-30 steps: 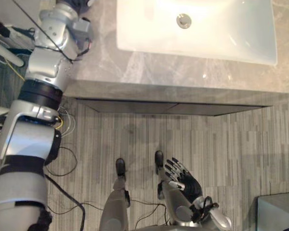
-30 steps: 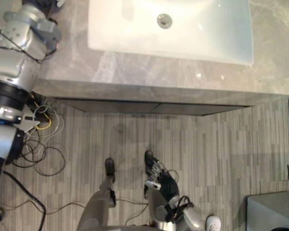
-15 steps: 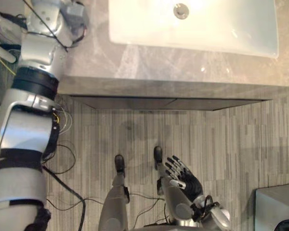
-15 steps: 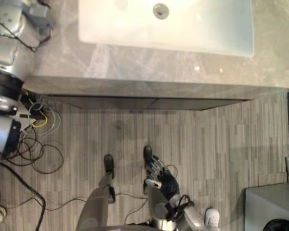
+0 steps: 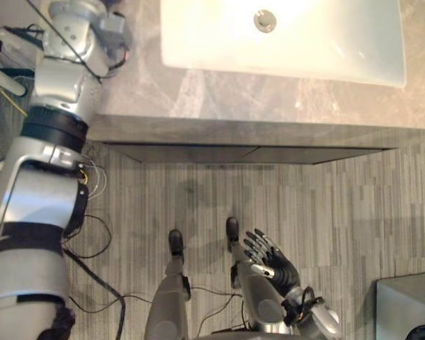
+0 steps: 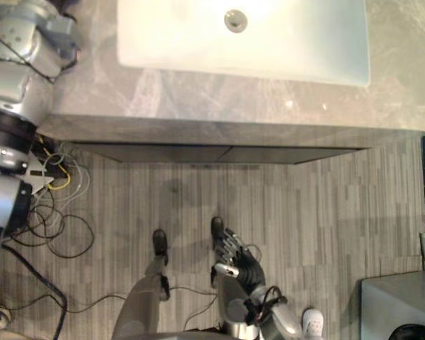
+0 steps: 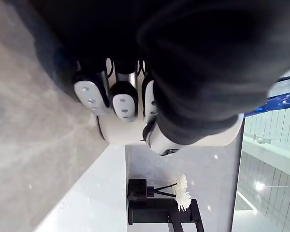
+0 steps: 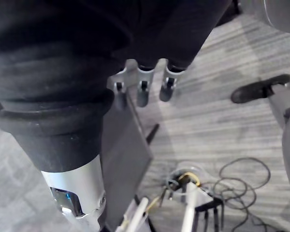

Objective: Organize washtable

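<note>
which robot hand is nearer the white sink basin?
Left. The left robot hand is over the grey marble counter beside the white rectangular sink basin; the right robot hand hangs low above the striped grey floor.

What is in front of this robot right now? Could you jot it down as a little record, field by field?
Place: grey marble counter with a white sink and its drain
Left hand: left hand is up at the counter's left end, close against a white round object; grip unclear
Right hand: right hand hangs low over the striped grey floor, open, holding nothing
Also on counter: black tap, white flowers
</note>
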